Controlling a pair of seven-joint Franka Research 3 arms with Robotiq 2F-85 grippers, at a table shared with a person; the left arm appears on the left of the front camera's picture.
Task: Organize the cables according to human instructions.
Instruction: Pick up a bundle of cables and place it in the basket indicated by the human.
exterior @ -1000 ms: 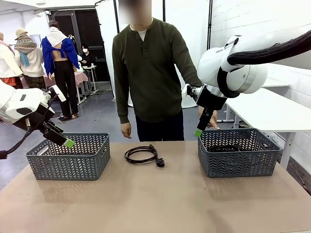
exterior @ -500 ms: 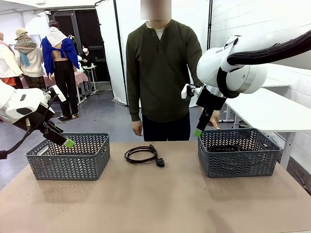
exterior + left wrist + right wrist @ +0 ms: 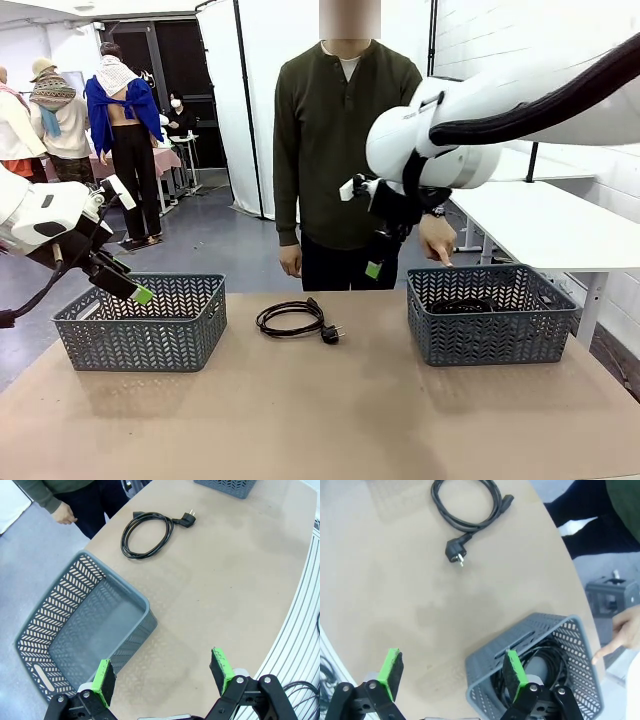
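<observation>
One coiled black cable (image 3: 292,318) with a plug lies on the table between the two baskets, also visible as cable (image 3: 147,527) and cable (image 3: 465,505). More black cable (image 3: 546,664) lies coiled inside the right basket (image 3: 490,335). The human (image 3: 345,130) stands at the far side, one hand (image 3: 437,245) pointing a finger down at that basket. My right gripper (image 3: 375,268) hangs open and empty above the table, between the loose cable and the right basket. My left gripper (image 3: 135,290) is open and empty over the left basket (image 3: 140,335).
The left basket (image 3: 75,630) is grey with a herringbone wall and holds nothing. The table's front edge (image 3: 280,605) curves below my left gripper. Bare tabletop (image 3: 320,410) spreads in front of the baskets. A white table (image 3: 560,225) stands at the right.
My right arm has swung left, from above the right basket's near corner towards the table's middle. The person has stepped right, pointing hand staying at the right basket. The left arm is still.
</observation>
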